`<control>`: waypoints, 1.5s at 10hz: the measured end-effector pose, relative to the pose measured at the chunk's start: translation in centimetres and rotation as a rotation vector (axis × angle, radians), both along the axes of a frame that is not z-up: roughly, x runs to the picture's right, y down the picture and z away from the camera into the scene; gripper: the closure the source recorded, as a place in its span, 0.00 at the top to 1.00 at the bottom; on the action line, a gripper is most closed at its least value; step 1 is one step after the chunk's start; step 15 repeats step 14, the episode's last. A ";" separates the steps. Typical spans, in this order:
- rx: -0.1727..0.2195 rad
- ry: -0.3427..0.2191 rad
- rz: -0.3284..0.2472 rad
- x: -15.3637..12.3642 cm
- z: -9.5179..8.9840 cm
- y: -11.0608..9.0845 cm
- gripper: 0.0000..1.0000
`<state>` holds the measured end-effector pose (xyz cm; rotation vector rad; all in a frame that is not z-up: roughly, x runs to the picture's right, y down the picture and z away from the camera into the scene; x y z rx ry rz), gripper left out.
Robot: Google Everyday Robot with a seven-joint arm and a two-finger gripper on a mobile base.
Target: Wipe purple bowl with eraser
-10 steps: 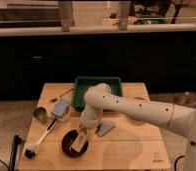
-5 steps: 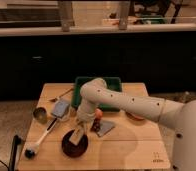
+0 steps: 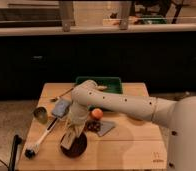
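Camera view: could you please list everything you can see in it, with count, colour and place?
table: one, light wood, carries everything below
green tray: one, green, back centre of the table
purple bowl: one, dark purple, front left, under the hand
eraser: one, pale tan, at the hand's tip over the bowl
metal cup: one, shiny, left edge
grey-blue block: one, left, behind the cup
brush: one, white handle and dark head, front left
orange ball: one, orange, centre, right of the arm
flat grey piece: one, grey, right of the bowl
arm: one, white, reaches in from the right
hand: one, low over the bowl
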<state>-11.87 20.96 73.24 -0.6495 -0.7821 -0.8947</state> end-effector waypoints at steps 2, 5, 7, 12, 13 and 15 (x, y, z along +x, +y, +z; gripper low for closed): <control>-0.007 0.001 0.017 1.7 -1.0 1.1 0.03; -0.017 0.029 0.054 4.9 -1.6 2.1 0.03; -0.009 0.041 0.072 6.0 -1.6 2.0 0.03; 0.021 0.029 0.070 6.0 -1.4 0.7 0.03; 0.024 0.022 0.061 5.7 -1.4 0.6 0.03; 0.025 0.015 0.053 5.3 -1.5 0.6 0.03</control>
